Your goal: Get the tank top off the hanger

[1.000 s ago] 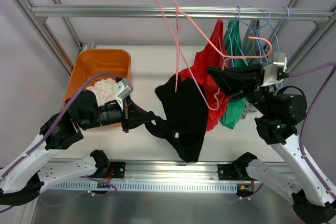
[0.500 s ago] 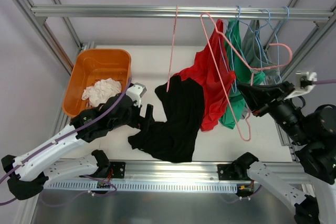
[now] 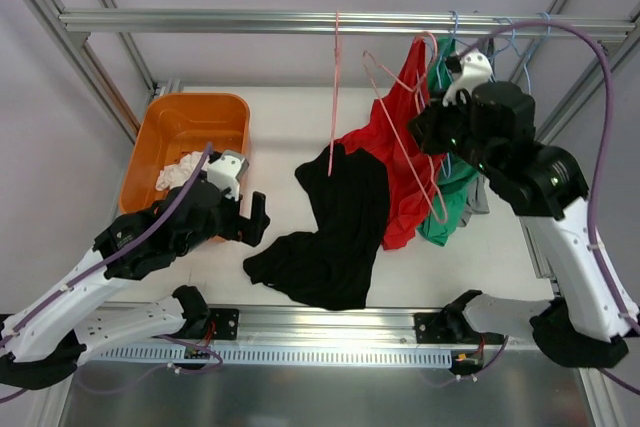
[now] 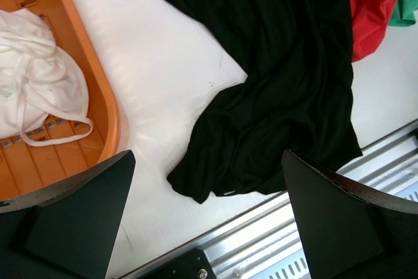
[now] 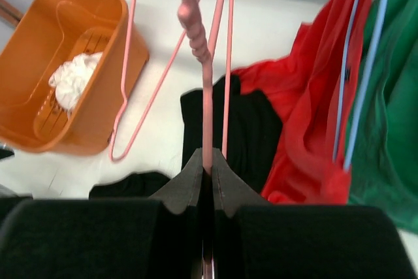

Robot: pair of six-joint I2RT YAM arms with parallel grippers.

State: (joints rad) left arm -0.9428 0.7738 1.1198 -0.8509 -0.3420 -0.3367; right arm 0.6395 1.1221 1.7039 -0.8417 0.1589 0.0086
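Note:
The black tank top (image 3: 330,237) lies crumpled on the white table, free of any hanger; in the left wrist view the tank top (image 4: 287,83) spreads just ahead of my fingers. My left gripper (image 3: 255,219) (image 4: 208,161) stands wide open beside its left edge, holding nothing. High at the right, my right gripper (image 3: 425,132) (image 5: 208,161) is shut on the wire neck of the bare pink hanger (image 3: 377,82) (image 5: 196,24), in front of the hanging red garment (image 3: 400,167).
An orange basket (image 3: 150,137) (image 4: 108,115) with a white garment (image 4: 39,89) sits at the back left. A second pink hanger (image 3: 334,97) hangs from the rail (image 3: 250,20). Red (image 5: 313,115) and green (image 5: 385,115) garments hang on blue hangers at the right.
My left gripper has opened and let go of the black tank top, which dropped onto the table. My right arm has lowered the pink hanger.

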